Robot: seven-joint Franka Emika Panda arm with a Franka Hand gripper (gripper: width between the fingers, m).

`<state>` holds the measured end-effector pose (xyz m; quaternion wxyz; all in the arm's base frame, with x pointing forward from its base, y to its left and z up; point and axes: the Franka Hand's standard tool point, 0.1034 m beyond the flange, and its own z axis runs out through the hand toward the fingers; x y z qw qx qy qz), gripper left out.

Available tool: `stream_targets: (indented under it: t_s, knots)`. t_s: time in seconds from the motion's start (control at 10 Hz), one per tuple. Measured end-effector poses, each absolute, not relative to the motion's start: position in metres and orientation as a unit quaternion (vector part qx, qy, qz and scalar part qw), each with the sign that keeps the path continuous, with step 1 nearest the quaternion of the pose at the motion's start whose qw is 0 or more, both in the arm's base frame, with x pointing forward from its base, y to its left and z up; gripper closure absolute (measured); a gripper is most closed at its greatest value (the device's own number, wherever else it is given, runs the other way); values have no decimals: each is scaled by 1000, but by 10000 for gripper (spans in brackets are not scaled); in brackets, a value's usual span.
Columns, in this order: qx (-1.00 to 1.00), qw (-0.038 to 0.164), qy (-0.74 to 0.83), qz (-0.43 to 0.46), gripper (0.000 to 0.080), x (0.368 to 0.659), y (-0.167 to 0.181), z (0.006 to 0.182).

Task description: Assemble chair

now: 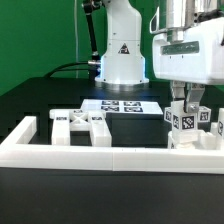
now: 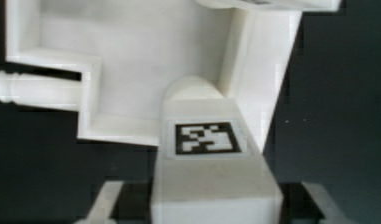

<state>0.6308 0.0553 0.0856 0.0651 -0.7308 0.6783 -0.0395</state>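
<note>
White border frame (image 1: 110,152) in front; at three o'clock the gripper (image 1: 189,108) pinches a tagged chair piece (image 1: 188,124) upright by a larger chair part (image 2: 98,60), apparently lining up a joint. Loose chair parts (image 1: 78,122) lie at nine o'clock.

We identify the arm (image 1: 125,66) by its glossy white, rounded shells. The base column carries a black triangular label (image 1: 123,49). A black cable (image 1: 68,68) exits at the base. The claw (image 1: 188,106) has a boxy white housing.
</note>
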Motion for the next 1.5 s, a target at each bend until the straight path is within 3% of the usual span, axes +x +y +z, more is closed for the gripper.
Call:
stream_targets:
  t_s: [0.2, 0.3, 0.4, 0.5, 0.7, 1.5]
  knots:
    - [-740, 64, 668, -40, 480, 631, 55, 85]
    - [-750, 63, 657, -41, 303, 630, 55, 85]
    - [-760, 62, 646, -40, 303, 630, 55, 85]
    - [-781, 60, 620, -43, 183, 630, 56, 85]
    - [-844, 55, 530, -51, 152, 631, 56, 85]
    - [-975, 29, 207, -77, 151, 631, 55, 84]
